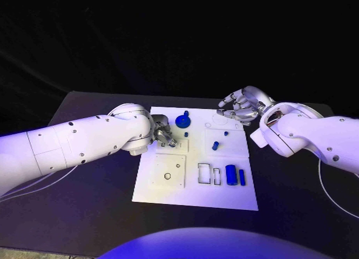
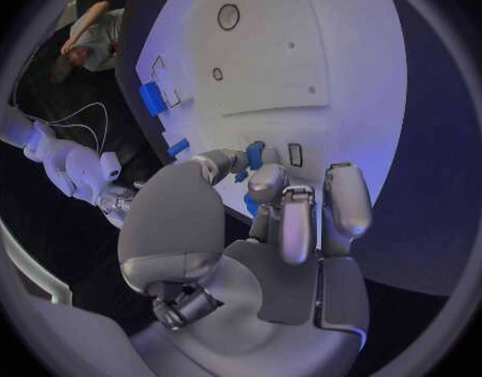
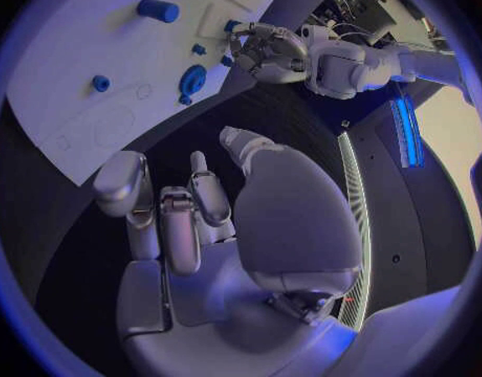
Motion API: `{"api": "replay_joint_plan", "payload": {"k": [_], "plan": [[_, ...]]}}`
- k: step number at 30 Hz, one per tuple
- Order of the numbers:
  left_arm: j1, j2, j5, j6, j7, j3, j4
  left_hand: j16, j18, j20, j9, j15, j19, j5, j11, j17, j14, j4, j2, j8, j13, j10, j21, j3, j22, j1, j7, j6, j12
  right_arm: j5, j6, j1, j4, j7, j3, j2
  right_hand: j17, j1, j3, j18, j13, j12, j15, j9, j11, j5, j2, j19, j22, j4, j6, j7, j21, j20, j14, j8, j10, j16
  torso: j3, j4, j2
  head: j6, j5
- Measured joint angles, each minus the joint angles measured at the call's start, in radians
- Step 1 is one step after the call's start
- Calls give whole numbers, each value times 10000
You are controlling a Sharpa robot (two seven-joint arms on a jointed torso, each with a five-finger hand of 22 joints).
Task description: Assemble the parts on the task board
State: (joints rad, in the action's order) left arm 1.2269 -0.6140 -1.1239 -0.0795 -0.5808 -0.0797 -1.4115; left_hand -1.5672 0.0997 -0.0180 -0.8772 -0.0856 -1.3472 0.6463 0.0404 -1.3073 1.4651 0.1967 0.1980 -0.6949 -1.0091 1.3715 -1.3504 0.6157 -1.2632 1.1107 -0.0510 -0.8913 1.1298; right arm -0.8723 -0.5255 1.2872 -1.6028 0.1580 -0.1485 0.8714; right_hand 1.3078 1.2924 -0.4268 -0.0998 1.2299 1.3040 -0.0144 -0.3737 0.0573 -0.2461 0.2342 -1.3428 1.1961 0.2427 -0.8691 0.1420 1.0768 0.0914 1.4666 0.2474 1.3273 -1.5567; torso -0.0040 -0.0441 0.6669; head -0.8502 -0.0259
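The white task board [image 1: 196,186] lies in the middle of the black table. My left hand [image 1: 165,135] is over its far left part. Thumb and a finger pinch a small blue part [image 2: 256,153] just above the board, beside a small slot [image 2: 294,153]. A round blue disc with a peg [image 1: 184,120] stands just beyond. A short blue peg [image 1: 216,144] stands mid-board, and a blue cylinder [image 1: 231,175] and thin blue bar [image 1: 242,176] lie at the right. My right hand [image 1: 242,105] hovers off the far right corner, fingers loosely bent, holding nothing.
Outlined recesses [image 1: 204,172] and a square plate with a small ring hole [image 1: 168,175] mark the board's near half. Bare black table [image 1: 86,210] surrounds the board. Thin white cables [image 1: 31,186] trail from my left arm.
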Motion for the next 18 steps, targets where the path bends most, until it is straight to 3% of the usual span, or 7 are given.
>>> {"api": "replay_joint_plan", "payload": {"k": [3,4,5,7,18], "plan": [[1,26,1,-10,-8,0,15,0,0,0,-5,0,0,-282,-11,0,0,0,-57,-4,15,13,0,0,-13,-181,1,-7,0,0,0,0,-2,0,0,2,0,0,0,1,0,0,0,0,0,0,0,0,0,0,0,0,0,0,0,0,0,0,0,0,-1,-2,1],[1,35,4,-14,-12,0,20,0,-1,0,-8,0,0,-446,7,0,0,-76,-69,-22,23,32,0,76,-20,-259,-5,-26,0,0,0,0,-2,0,0,2,-1,0,0,1,0,0,0,1,0,0,0,0,0,0,0,0,0,0,0,0,0,0,0,0,-1,-6,1],[1,45,8,-17,-15,0,25,0,0,0,-15,0,0,-607,24,0,0,-400,-17,-54,25,51,0,403,-25,-334,-5,-26,0,0,0,-1,-2,0,0,3,0,0,0,1,0,0,0,0,0,0,0,0,0,0,0,0,0,0,0,0,0,0,0,0,-1,-8,1],[3,66,18,-25,-27,0,47,0,0,0,-44,-22,0,-894,40,0,23,-443,8,-64,25,69,0,531,-25,-472,-2,-23,0,0,0,-1,-2,0,0,3,-1,0,0,0,0,0,0,1,0,0,0,0,0,0,0,0,0,0,0,0,0,0,2,-1,-2,-12,2],[5,140,90,-75,-85,-1,153,0,0,37,53,-78,-37,-1600,95,0,6,-963,100,-50,-7,124,122,1051,-24,-1030,172,-25,6,0,0,-2,7,0,0,0,-2,-54,-42,1,-29,0,0,-22,0,0,55,36,-24,41,68,-6,-82,36,0,0,0,0,6,-1,-6,-15,11]]}}
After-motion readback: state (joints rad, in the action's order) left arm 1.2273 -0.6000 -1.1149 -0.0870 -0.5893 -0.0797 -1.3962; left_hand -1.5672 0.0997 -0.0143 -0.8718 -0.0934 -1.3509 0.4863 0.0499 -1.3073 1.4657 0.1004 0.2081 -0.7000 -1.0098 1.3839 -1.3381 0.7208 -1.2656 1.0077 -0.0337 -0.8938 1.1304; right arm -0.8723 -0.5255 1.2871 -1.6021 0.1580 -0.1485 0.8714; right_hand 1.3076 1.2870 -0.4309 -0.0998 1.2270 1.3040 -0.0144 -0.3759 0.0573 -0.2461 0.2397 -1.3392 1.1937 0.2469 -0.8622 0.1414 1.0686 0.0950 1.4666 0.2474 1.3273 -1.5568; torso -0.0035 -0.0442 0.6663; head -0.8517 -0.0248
